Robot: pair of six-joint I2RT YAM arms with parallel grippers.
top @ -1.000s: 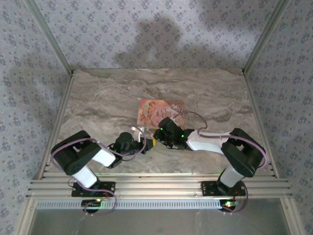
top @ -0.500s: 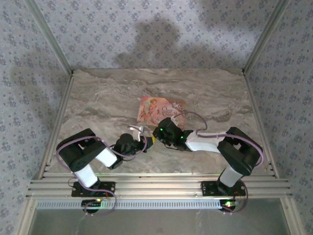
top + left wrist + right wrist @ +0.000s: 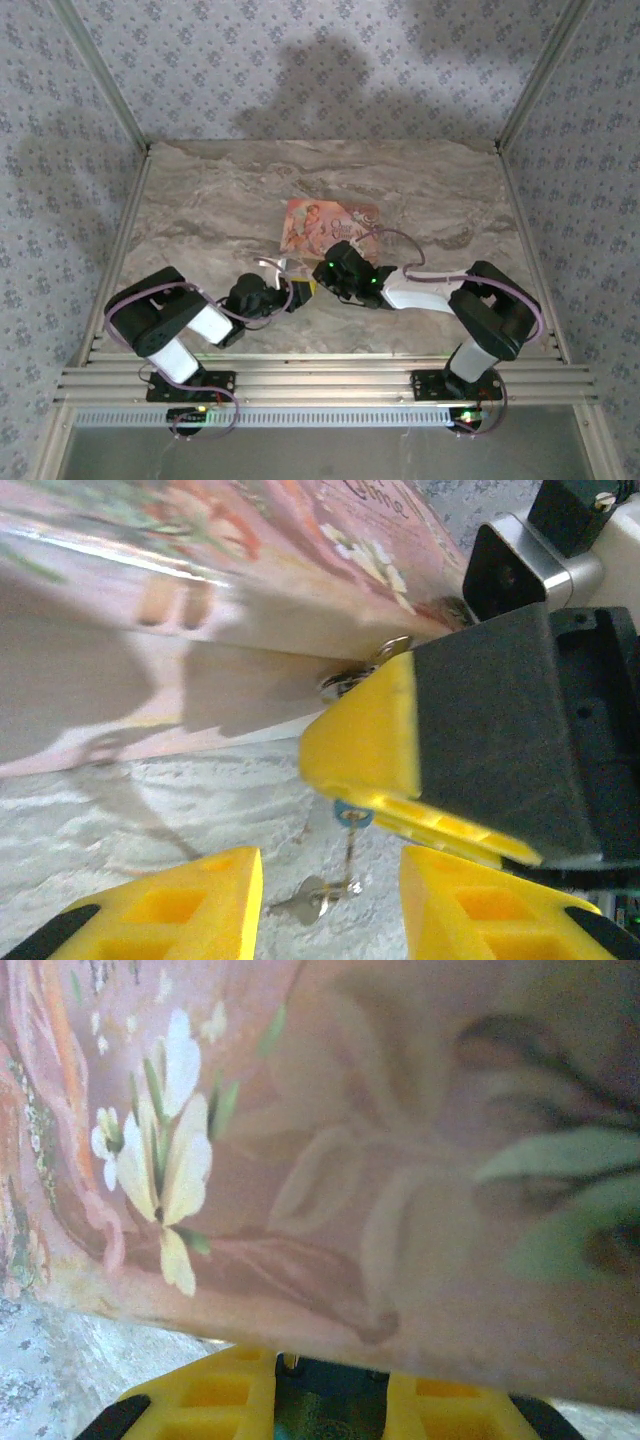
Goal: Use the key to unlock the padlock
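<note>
left fingers (image 3: 190, 905) gape empty around the key (image 3: 300, 905), lying across their gap; right fingers (image 3: 215, 1395) clamp the padlock (image 3: 325, 1412)

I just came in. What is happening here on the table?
Two robot arms work beside a pink floral rectangular box. The right pincer is shut on what looks like the tiny dark bluish-grey metal padlock. A small silver key on a thin chain sits below it, inside the open left pincer, not gripped.
</note>
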